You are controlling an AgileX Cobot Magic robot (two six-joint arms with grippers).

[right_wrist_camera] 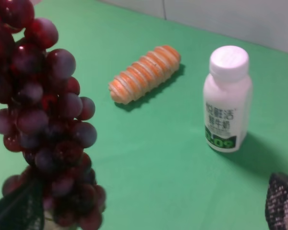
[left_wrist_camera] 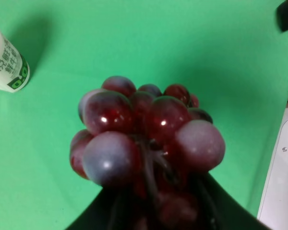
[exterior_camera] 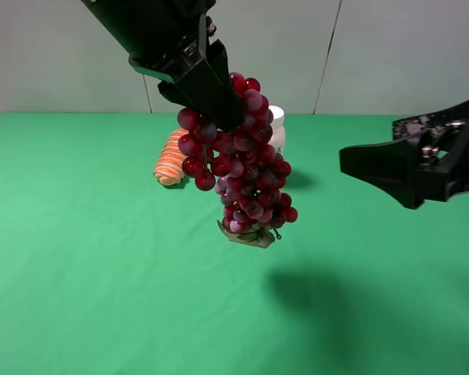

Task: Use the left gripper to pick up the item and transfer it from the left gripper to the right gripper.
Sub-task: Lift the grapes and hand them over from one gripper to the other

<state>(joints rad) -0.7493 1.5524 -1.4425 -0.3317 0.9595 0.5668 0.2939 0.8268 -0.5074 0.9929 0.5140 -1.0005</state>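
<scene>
In the high view, the bulky matte-black left gripper [exterior_camera: 219, 105] slants down from above, clamped tight on the top of the long bunch of glossy dark red-purple plastic grapes [exterior_camera: 246, 176]. The bunch hangs above the green cloth table [exterior_camera: 86, 281], green leaf [exterior_camera: 250, 234] lowest, while the black right gripper [exterior_camera: 379, 168] hovers level and apart, jaws spread wide and empty. The left wrist view shows round, shiny grapes bulging from between the 2 closed jaws. The right wrist view shows the bunch dangling just beside 1 dark finger [right_wrist_camera: 14, 213].
</scene>
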